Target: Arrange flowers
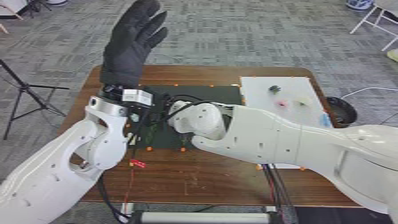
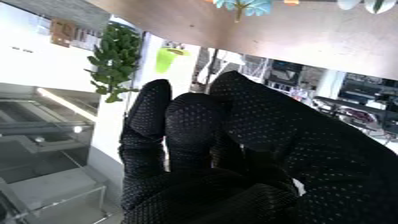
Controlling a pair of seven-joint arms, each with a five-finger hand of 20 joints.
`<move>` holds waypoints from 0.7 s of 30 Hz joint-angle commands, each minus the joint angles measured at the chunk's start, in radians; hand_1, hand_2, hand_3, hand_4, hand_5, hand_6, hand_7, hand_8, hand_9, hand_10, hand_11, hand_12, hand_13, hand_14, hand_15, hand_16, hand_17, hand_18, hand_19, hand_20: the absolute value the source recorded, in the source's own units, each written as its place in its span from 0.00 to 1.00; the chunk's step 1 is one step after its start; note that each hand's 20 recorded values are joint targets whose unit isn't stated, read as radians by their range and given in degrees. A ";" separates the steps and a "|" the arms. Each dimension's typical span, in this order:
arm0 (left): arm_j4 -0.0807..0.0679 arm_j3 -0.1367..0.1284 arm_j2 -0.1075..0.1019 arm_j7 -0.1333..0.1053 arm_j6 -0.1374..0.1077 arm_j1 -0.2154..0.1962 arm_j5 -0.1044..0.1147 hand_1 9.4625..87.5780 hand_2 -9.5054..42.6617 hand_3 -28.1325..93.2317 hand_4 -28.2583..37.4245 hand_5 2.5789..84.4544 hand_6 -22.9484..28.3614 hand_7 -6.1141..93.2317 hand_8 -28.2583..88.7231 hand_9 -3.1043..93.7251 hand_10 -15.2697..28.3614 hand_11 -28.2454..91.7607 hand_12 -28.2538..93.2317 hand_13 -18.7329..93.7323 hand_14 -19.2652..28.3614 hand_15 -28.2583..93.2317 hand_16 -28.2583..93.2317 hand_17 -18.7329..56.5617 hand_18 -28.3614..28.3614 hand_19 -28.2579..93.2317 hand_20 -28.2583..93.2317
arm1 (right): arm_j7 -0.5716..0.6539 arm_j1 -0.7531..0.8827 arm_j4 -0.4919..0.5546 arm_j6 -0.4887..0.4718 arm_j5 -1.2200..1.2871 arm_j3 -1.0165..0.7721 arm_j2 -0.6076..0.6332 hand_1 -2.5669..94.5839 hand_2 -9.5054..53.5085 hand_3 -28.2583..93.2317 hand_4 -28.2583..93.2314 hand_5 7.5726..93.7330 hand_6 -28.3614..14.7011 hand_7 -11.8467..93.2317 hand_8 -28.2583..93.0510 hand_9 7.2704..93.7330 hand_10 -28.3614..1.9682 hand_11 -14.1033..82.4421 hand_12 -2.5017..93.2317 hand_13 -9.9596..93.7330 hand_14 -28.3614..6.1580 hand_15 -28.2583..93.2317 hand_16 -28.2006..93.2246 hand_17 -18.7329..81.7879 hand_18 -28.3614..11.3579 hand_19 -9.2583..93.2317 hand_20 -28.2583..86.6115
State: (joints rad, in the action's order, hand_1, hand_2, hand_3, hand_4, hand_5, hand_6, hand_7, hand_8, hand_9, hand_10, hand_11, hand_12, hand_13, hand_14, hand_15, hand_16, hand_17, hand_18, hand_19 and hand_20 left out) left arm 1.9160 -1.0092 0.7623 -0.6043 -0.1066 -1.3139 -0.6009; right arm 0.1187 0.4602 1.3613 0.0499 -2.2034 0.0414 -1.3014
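Three small flowers [image 1: 282,103], one dark, one pink and one pale, lie apart on the white sheet [image 1: 258,82] at the right of my desk [image 1: 204,177]. A light-blue piece [image 1: 325,120] sits at the sheet's right edge. Green stems [image 1: 151,134] lie on the dark mat [image 1: 206,91], over which my right arm [image 1: 266,132] bends. My right hand [image 2: 191,135] is about half open; whether it is holding something, I cannot tell. My left hand [image 1: 129,55] points past the desk's far edge, its fingers long, straight and slightly parted. A red bit [image 1: 138,163] rests nearer me on the wood; a tripod [image 1: 25,95] stands to my left.
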 commanded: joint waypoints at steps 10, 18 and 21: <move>-0.002 0.062 0.024 -0.048 0.000 0.091 0.003 0.20 0.07 0.79 0.02 0.28 0.47 0.21 0.18 0.22 0.56 0.34 0.41 0.29 0.67 0.35 0.31 0.07 0.83 0.49 0.33 | -0.008 -0.030 -0.074 -0.061 -0.043 0.061 -0.074 0.52 0.20 1.00 0.18 0.18 0.66 0.29 0.11 0.20 0.94 0.30 0.06 0.62 0.52 0.99 0.49 0.35 0.22 1.00 0.52; 0.002 0.056 0.025 -0.050 0.007 0.084 0.003 0.20 0.07 0.79 0.02 0.28 0.47 0.21 0.18 0.22 0.56 0.34 0.41 0.29 0.67 0.35 0.31 0.07 0.83 0.49 0.33 | 0.030 -0.039 -0.097 -0.062 -0.058 0.092 -0.091 0.52 0.21 1.00 0.19 0.20 0.66 0.29 0.11 0.21 0.92 0.31 0.05 0.63 0.53 0.99 0.49 0.35 0.22 1.00 0.52; 0.002 0.057 0.027 -0.046 0.014 0.084 0.001 0.20 0.07 0.79 0.02 0.28 0.47 0.21 0.18 0.22 0.56 0.34 0.41 0.29 0.67 0.35 0.31 0.07 0.83 0.49 0.33 | 0.064 -0.041 -0.124 -0.092 -0.054 0.096 -0.101 0.52 0.20 1.00 0.19 0.22 0.66 0.29 0.11 0.22 0.88 0.30 0.05 0.64 0.53 0.99 0.49 0.36 0.21 1.00 0.52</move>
State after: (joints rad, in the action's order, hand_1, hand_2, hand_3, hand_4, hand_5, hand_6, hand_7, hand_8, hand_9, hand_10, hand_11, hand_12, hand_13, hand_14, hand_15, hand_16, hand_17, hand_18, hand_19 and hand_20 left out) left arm 1.9077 -0.9452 0.7772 -0.6348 -0.1046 -1.2293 -0.6007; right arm 0.1285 0.4426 1.2795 -0.0140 -2.2484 0.1250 -1.3709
